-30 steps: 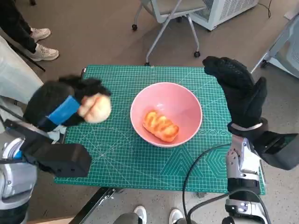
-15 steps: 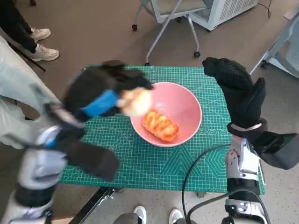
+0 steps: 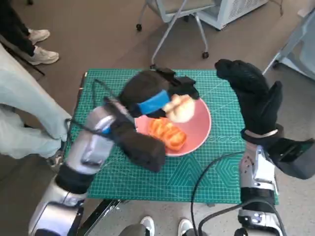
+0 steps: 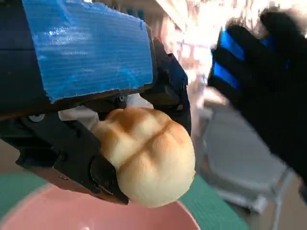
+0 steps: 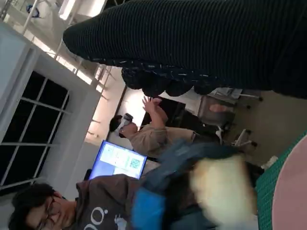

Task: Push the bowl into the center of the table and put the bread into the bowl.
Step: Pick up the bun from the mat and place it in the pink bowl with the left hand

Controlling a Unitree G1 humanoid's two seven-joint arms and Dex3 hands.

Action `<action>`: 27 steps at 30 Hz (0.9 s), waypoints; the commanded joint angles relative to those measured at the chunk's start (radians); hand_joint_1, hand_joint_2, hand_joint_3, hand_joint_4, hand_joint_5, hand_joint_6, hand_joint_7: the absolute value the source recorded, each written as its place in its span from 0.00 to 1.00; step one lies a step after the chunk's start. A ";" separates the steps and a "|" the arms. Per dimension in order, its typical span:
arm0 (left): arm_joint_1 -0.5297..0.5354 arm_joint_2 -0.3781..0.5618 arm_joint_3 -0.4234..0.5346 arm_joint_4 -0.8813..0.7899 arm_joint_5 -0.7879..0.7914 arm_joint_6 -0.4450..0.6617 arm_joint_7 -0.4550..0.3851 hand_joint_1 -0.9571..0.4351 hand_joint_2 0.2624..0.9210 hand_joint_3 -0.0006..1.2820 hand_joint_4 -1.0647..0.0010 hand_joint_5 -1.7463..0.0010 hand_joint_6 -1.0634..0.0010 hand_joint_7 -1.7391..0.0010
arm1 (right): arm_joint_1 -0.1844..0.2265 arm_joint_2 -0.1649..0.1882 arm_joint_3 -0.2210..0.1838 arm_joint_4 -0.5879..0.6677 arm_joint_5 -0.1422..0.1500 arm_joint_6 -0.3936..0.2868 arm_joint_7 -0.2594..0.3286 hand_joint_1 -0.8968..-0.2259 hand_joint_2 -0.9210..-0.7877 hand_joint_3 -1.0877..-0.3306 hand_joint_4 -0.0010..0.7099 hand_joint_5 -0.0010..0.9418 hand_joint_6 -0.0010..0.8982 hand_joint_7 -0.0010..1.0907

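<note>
The pink bowl [image 3: 197, 129] stands near the middle of the green mat, with an orange-glazed bread [image 3: 168, 133] lying in it. My left hand [image 3: 153, 94] hovers over the bowl and grips a pale round bun [image 3: 179, 108]; up close the bun [image 4: 146, 154] sits between the black fingers, just above the bowl's rim [image 4: 72, 218]. My right hand [image 3: 253, 95] is raised upright at the right of the bowl, holding nothing, fingers loosely bent. The right wrist view shows the glove [image 5: 211, 43] and, blurred, the bun [image 5: 223, 187].
The green cutting mat [image 3: 197, 178] covers the small table. A wheeled chair [image 3: 173, 19] stands behind the table. A person's legs and shoes [image 3: 34, 46] are at the far left. Black cables [image 3: 211, 169] run over the mat's front right. People sit in the right wrist view.
My left hand has carried the bun rightward from the mat's left side to above the bowl. The right hand has stayed where it was.
</note>
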State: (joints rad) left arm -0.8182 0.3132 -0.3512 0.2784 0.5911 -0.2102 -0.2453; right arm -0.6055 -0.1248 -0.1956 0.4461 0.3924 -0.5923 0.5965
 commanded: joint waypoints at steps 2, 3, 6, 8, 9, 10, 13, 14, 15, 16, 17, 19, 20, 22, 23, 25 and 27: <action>-0.055 -0.030 -0.039 0.163 0.012 -0.024 0.011 0.69 0.99 0.03 0.27 0.40 0.41 0.33 | 0.030 -0.002 -0.005 0.001 0.004 0.009 -0.006 0.36 0.00 0.48 0.28 0.00 0.04 0.49; -0.058 -0.032 -0.043 0.177 0.012 -0.019 0.004 0.69 0.99 0.05 0.29 0.38 0.44 0.31 | 0.031 -0.001 -0.005 0.000 0.003 0.009 -0.007 0.36 0.00 0.48 0.28 0.00 0.04 0.49; -0.060 -0.044 -0.051 0.189 -0.004 0.051 -0.068 0.72 0.99 0.08 0.39 0.58 0.52 0.53 | 0.034 0.000 -0.005 -0.002 0.003 0.009 -0.010 0.37 0.00 0.48 0.28 0.00 0.05 0.48; -0.057 -0.050 -0.055 0.180 -0.010 0.104 -0.118 0.71 0.97 0.04 0.51 0.83 0.54 0.78 | 0.035 0.001 -0.005 -0.003 0.002 0.008 -0.012 0.37 0.00 0.48 0.28 0.00 0.05 0.48; -0.055 -0.051 -0.056 0.173 -0.010 0.127 -0.137 0.70 0.97 0.03 0.55 0.86 0.55 0.83 | 0.036 0.001 -0.005 -0.004 0.002 0.008 -0.013 0.37 0.00 0.48 0.29 0.00 0.05 0.48; -0.050 -0.050 -0.059 0.155 -0.008 0.154 -0.160 0.68 0.96 0.02 0.61 0.91 0.57 0.89 | 0.037 0.001 -0.005 -0.007 0.001 0.008 -0.015 0.37 0.00 0.48 0.29 0.00 0.05 0.48; -0.036 -0.040 -0.058 0.107 -0.013 0.200 -0.214 0.61 0.93 0.01 0.73 0.97 0.63 0.96 | 0.039 0.002 -0.005 -0.011 0.002 0.011 -0.018 0.37 0.00 0.48 0.29 0.00 0.06 0.48; -0.030 -0.035 -0.052 0.093 -0.026 0.205 -0.232 0.58 0.93 0.01 0.77 0.98 0.65 0.98 | 0.040 0.002 -0.005 -0.012 0.003 0.012 -0.019 0.37 0.00 0.48 0.28 0.00 0.06 0.48; -0.025 -0.031 -0.048 0.082 -0.035 0.210 -0.246 0.57 0.93 0.01 0.78 0.98 0.66 0.98 | 0.040 0.002 -0.005 -0.013 0.003 0.012 -0.019 0.37 0.00 0.48 0.28 0.00 0.06 0.48; -0.020 -0.027 -0.039 0.076 -0.053 0.206 -0.259 0.56 0.93 0.00 0.80 0.99 0.67 0.99 | 0.041 0.002 -0.005 -0.014 0.004 0.013 -0.020 0.37 0.00 0.48 0.28 0.00 0.07 0.48; -0.016 -0.024 -0.033 0.071 -0.066 0.204 -0.268 0.54 0.93 0.00 0.83 0.99 0.69 0.99 | 0.041 0.002 -0.005 -0.015 0.004 0.014 -0.020 0.37 0.00 0.48 0.28 0.00 0.07 0.47; -0.007 -0.019 -0.016 0.069 -0.099 0.193 -0.281 0.52 0.92 0.00 0.86 1.00 0.71 1.00 | 0.042 0.003 -0.004 -0.017 0.003 0.015 -0.022 0.37 0.00 0.48 0.28 0.00 0.07 0.47; -0.001 -0.016 -0.004 0.064 -0.120 0.189 -0.287 0.52 0.92 0.00 0.88 1.00 0.73 1.00 | 0.042 0.004 -0.003 -0.017 0.002 0.014 -0.023 0.37 0.00 0.48 0.28 0.00 0.07 0.47; 0.012 -0.009 0.017 0.052 -0.157 0.182 -0.297 0.51 0.92 0.00 0.90 1.00 0.75 1.00 | 0.043 0.006 -0.003 -0.018 0.002 0.014 -0.025 0.37 0.00 0.48 0.28 0.00 0.07 0.47; 0.017 -0.006 0.026 0.046 -0.172 0.180 -0.302 0.51 0.92 0.00 0.91 1.00 0.76 1.00 | 0.043 0.007 -0.002 -0.019 0.002 0.014 -0.025 0.37 0.00 0.48 0.28 0.00 0.07 0.47; 0.033 0.003 0.049 0.025 -0.204 0.181 -0.306 0.51 0.92 0.00 0.93 1.00 0.77 1.00 | 0.044 0.008 -0.001 -0.022 0.001 0.016 -0.027 0.37 0.00 0.48 0.28 0.00 0.08 0.47; 0.050 0.012 0.074 -0.001 -0.236 0.187 -0.311 0.51 0.92 0.00 0.95 1.00 0.79 1.00 | 0.044 0.008 0.000 -0.025 0.000 0.018 -0.030 0.37 0.00 0.48 0.28 0.00 0.08 0.46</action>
State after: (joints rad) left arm -0.8016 0.3016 -0.3162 0.3177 0.4014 -0.0228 -0.5441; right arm -0.5864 -0.1172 -0.1961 0.4227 0.3918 -0.5894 0.5763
